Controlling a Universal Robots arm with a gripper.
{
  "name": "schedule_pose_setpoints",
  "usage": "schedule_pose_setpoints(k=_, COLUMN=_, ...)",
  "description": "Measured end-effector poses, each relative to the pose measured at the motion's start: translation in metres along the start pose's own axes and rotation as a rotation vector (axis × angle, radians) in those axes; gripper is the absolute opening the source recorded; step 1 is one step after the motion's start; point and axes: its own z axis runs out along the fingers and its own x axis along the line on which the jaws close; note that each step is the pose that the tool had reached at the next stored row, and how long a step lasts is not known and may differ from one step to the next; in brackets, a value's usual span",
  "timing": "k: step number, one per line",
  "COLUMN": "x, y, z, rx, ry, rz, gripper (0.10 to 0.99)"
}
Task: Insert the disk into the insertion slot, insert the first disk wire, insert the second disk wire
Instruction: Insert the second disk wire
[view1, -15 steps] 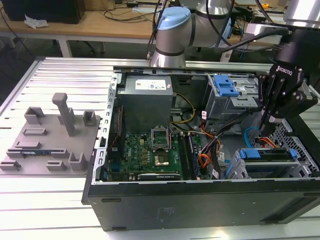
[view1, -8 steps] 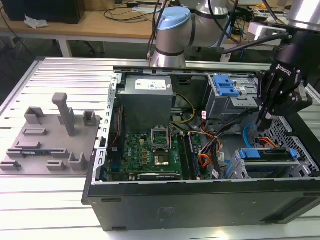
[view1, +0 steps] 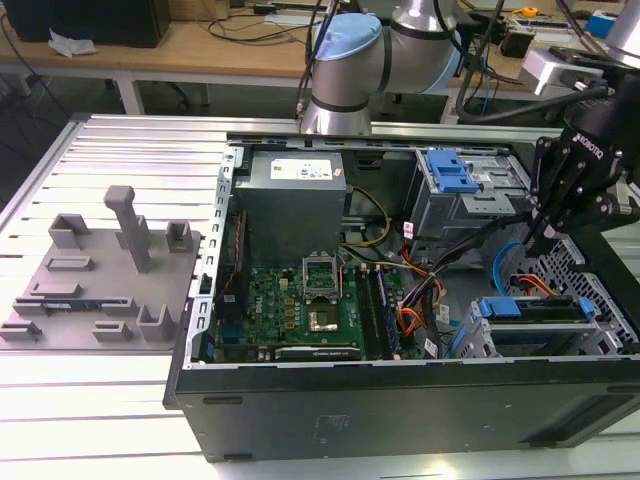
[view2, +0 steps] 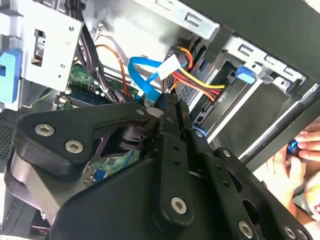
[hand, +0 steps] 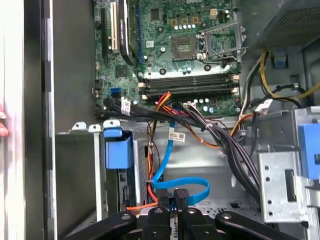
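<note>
Inside the open computer case (view1: 400, 400), toward the exterior view's right, I see the gripper (view1: 545, 240) reaching down among the cables just above the drive bays. In both wrist views its fingers (hand: 181, 196) are pressed together, and they look to me to be pinching the blue wire (hand: 165, 167), a flat ribbon that loops from near the motherboard (hand: 190, 45) round to the fingertips. In the second wrist view the same blue wire (view2: 142, 70) carries a white tag and runs straight into the closed tips of the gripper (view2: 170, 107).

The disk (view1: 530, 308) is already seated in the insertion slot (view1: 478, 338), at the near corner of the case on the exterior view's right; its blue carrier handle faces the motherboard. In the first wrist view I see that blue handle of the disk (hand: 119, 149) at the mouth of the insertion slot (hand: 80, 175), just beside the wire loop. A bundle of red, yellow and black power wires (view2: 200, 82) lies near the bay in the second wrist view.

The bigger cage (view1: 455, 175) with its blue latch stands behind the gripper, beside the power supply (view1: 295, 190). A grey fixture tray (view1: 100, 270) rests on the table, on the exterior view's left, well apart from the case. A person's hand (view2: 300, 147) shows outside the case wall.
</note>
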Motion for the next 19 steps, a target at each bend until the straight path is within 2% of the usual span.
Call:
schedule_pose_setpoints(k=3, x=0.0042, y=-0.0007, z=0.0004, rx=-0.001, ry=-0.0186, rz=0.000, gripper=0.161)
schedule_pose_setpoints(k=6, x=0.0093, y=-0.0013, z=0.0009, rx=-0.002, ry=-0.0329, rz=0.001, gripper=0.161)
schedule_pose_setpoints(k=12, x=0.0345, y=-0.0031, z=0.0054, rx=-0.003, ry=-0.0359, rz=0.001, gripper=0.161)
schedule_pose_setpoints(k=13, x=0.0367, y=-0.0032, z=0.0060, rx=-0.003, ry=-0.0399, rz=0.000, gripper=0.161)
schedule_pose_setpoints(k=14, x=0.0385, y=-0.0031, z=0.0065, rx=-0.003, ry=-0.0474, rz=0.000, gripper=0.161)
schedule_pose_setpoints(k=16, x=0.0422, y=-0.0028, z=0.0074, rx=-0.004, ry=-0.0696, rz=-0.002, gripper=0.161)
schedule_pose_setpoints(k=18, x=0.0471, y=-0.0024, z=0.0084, rx=-0.004, ry=-0.0977, rz=-0.005, gripper=0.161)
schedule_pose_setpoints(k=19, x=0.0491, y=-0.0023, z=0.0090, rx=-0.005, ry=-0.1056, rz=-0.005, gripper=0.161)
